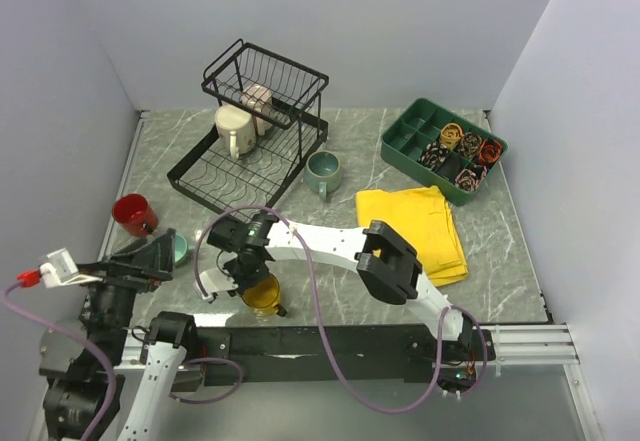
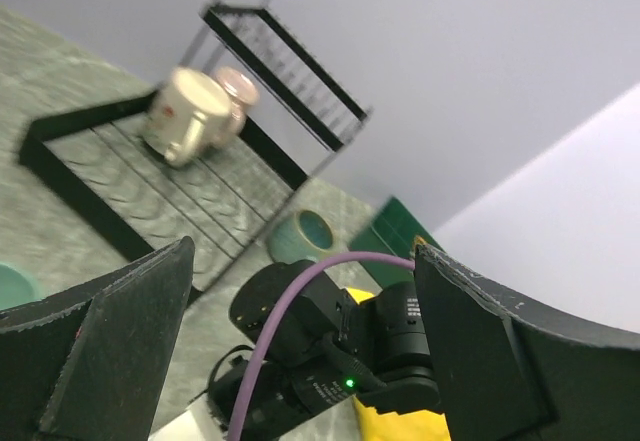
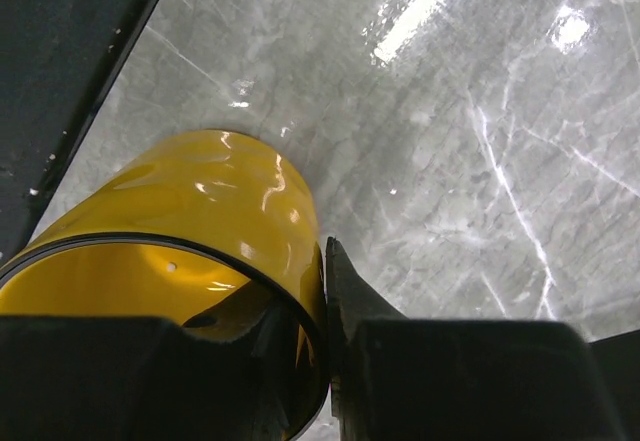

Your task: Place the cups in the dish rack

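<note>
- right claw (image 3: 322,333) pinching the yellow mug (image 3: 200,221) by its rim, one finger inside; mug on the table at my near edge
- left claw (image 2: 300,351) spread wide, holding nothing
- I'd lift straight up, hold level, swing slowly to the rack (image 1: 285,73), clearing the green mug (image 1: 323,169) beside it
- rim pinch could slip, I reckon

Bright, even light comes from above and the shadows are soft. White glare lies on the table (image 3: 480,111) and the yellow cup (image 3: 220,201). In the left wrist view, the cream mug (image 2: 190,116) and dish rack (image 2: 300,71) are blurred.
</note>
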Robot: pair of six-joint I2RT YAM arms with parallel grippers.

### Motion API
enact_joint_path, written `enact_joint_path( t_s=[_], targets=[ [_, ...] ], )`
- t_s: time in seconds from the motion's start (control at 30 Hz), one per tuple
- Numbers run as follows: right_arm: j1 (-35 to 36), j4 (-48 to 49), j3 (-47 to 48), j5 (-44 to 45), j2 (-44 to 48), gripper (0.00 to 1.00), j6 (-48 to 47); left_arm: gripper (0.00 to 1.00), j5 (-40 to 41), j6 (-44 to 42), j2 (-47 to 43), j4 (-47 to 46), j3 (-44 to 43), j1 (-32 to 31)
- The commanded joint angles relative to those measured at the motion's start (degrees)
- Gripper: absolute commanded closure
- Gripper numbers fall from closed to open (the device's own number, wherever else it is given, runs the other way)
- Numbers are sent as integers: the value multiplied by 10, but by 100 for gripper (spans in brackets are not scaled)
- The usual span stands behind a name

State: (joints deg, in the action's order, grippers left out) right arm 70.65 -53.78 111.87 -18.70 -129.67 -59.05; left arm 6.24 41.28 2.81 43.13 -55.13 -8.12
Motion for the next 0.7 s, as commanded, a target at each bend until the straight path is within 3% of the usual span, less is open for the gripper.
enact_joint_path(
  t_s=[0.0, 0.37, 0.67],
  targets=[
    [0, 34, -59, -11, 106, 100, 35, 4, -86, 52, -9, -74, 42, 1],
    [-93, 133, -175, -34, 367, 100, 227, 4, -329, 255, 39, -392, 175, 1],
    [-309, 310, -221, -58, 524, 100, 475, 4, -443, 378, 171, -623, 209, 1]
  ],
)
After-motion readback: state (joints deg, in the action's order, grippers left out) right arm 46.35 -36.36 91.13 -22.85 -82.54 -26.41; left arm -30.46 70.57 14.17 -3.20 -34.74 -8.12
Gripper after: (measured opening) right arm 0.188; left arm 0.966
